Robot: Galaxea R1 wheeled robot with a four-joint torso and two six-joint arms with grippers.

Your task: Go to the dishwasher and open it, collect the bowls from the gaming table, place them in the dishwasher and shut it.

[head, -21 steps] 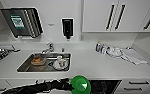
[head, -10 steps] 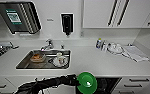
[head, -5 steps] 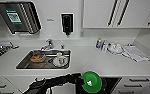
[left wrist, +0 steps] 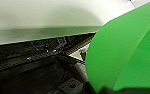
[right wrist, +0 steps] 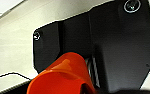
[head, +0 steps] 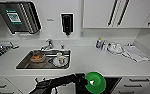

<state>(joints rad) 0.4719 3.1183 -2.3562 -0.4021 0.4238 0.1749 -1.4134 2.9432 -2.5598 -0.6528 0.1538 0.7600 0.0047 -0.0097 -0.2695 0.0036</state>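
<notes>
My left arm reaches in from the lower left below the counter edge, and the left gripper (head: pixel 84 83) is shut on a lime-green bowl (head: pixel 95 82). The bowl hangs in the air right in front of the dishwasher (head: pixel 114 81), whose dark opening sits under the counter. In the left wrist view the green bowl (left wrist: pixel 126 50) looms large beside the dishwasher's dark inside and rack (left wrist: pixel 41 70). In the right wrist view an orange bowl (right wrist: pixel 63 75) sits at my right gripper (right wrist: pixel 91 90), which is shut on it, in front of the robot's own dark plate.
A white counter (head: pixel 91 62) runs across, with a steel sink (head: pixel 23 65) holding dishes, a tap (head: pixel 48 45), bottles (head: pixel 100 44) and a cloth (head: pixel 137 53). White drawers (head: pixel 138 82) flank the dishwasher. Wall cabinets (head: pixel 116 12) hang above.
My left arm has carried the green bowl to the right along the counter front, closer to the dishwasher's opening. The counter and sink have stayed put.
</notes>
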